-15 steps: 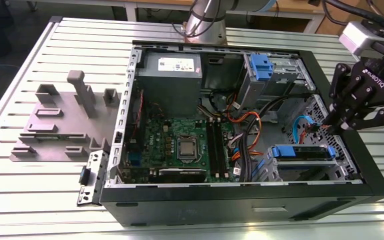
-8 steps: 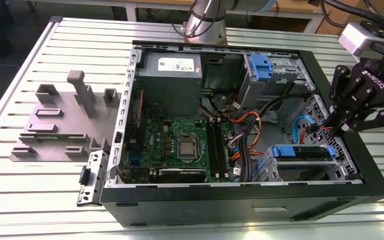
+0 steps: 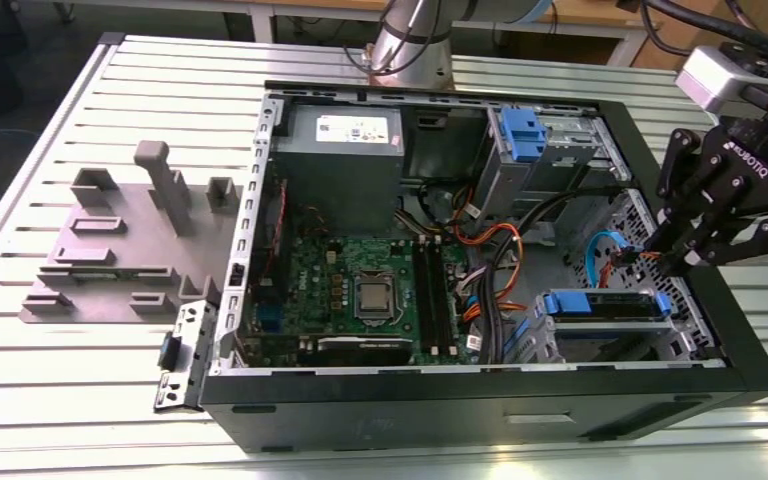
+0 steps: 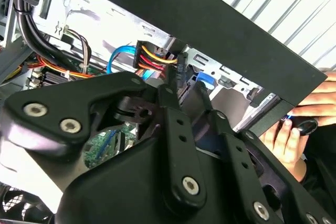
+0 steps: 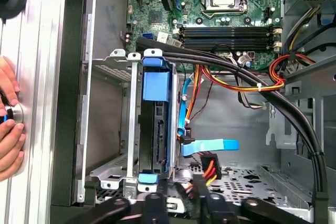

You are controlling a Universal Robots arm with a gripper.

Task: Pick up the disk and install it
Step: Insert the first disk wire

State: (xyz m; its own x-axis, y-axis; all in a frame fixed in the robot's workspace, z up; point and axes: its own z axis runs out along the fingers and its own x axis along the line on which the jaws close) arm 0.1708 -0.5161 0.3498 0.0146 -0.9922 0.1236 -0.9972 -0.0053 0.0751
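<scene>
A ribbed white metal table (image 3: 64, 400) is occupied by an open black computer tower case (image 3: 491, 410). The blue-framed silver disk (image 3: 607, 305) is seated in the lower drive cage. The black gripper (image 3: 678, 262) is hung over the case's edge beside the cage; its fingers are mostly closed.

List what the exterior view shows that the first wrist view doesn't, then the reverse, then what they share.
Exterior view: the grey holder block on the table beside the computer case, and the arm's base behind the case. First wrist view: a person's hands outside the case wall. Shared: the disk sitting in its drive cage, the processor, and the orange and yellow cables.
</scene>
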